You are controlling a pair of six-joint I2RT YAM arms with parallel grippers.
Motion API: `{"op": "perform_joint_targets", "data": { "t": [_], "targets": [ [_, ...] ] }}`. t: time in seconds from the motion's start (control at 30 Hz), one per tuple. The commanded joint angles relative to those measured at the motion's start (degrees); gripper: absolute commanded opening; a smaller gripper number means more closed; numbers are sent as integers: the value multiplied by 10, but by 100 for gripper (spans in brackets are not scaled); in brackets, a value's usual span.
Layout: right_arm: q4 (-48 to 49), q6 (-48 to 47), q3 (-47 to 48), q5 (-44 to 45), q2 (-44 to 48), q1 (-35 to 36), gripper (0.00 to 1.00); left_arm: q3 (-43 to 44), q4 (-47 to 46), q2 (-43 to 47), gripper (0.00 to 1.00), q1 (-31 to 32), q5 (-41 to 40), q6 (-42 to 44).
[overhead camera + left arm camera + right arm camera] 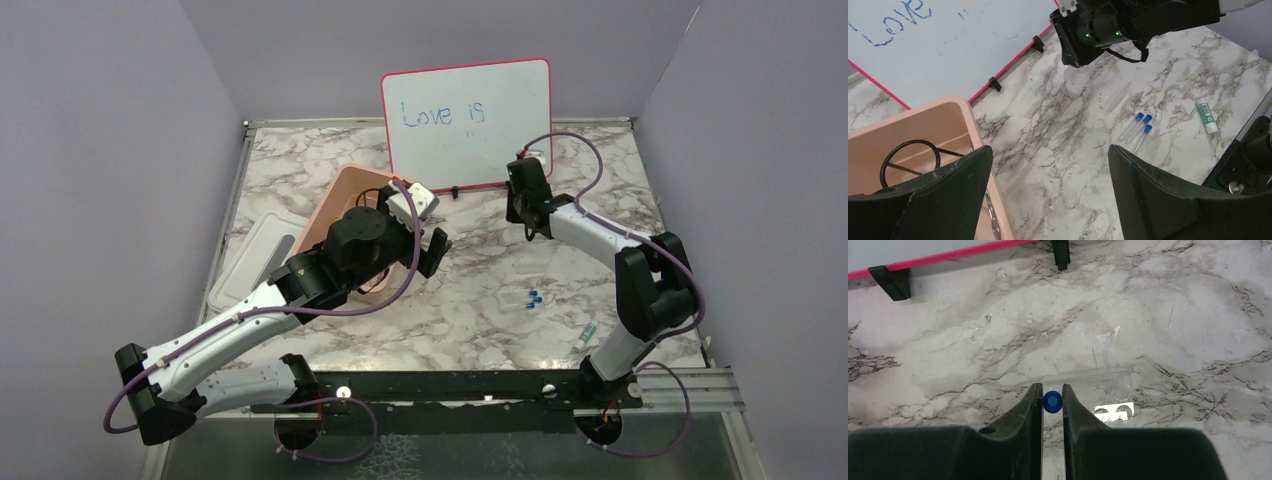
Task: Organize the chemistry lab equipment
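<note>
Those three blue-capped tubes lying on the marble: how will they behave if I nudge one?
Probably they roll: the tubes are slim, round and lie flat on the smooth marble. They look thin and clear, so likely light; a nudge may scatter all three, lying close together. The right pincer grips a fourth tube, so a centred pinch seems to hold.

You can read only one thing: "Love is", handwritten in blue marker on the pink-framed whiteboard (466,125) standing at the back of the counter (480,290). In your left wrist view just "Love" shows, at the board's upper left. The green-and-white stick (1207,117) near the counter's right edge carries a printed label with barcode-like lines, but you cannot make out its print
</note>
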State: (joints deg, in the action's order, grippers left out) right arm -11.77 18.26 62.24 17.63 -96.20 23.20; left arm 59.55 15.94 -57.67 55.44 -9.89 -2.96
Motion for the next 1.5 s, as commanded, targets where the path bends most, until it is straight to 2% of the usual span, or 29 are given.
{"op": "perform_joint_targets", "data": {
  "t": [0.0,0.5,0.93,1.17,1.47],
  "targets": [
    [-14,-24,-2,20,-22,18,11,-5,-8,3,88,-3,-12,-1],
    [111,-31,-92,47,36,29,12,-5,-8,3,88,-5,-13,-1],
    [195,-62,-143,21,68,31,12,-5,-8,3,88,-5,-14,-2],
    [165,-66,-129,26,52,33,14,-5,-8,3,88,-6,-14,-1],
    [57,2,-90,70,47,33,32,-5,-8,1,88,-6,-15,-2]
  ]
}}
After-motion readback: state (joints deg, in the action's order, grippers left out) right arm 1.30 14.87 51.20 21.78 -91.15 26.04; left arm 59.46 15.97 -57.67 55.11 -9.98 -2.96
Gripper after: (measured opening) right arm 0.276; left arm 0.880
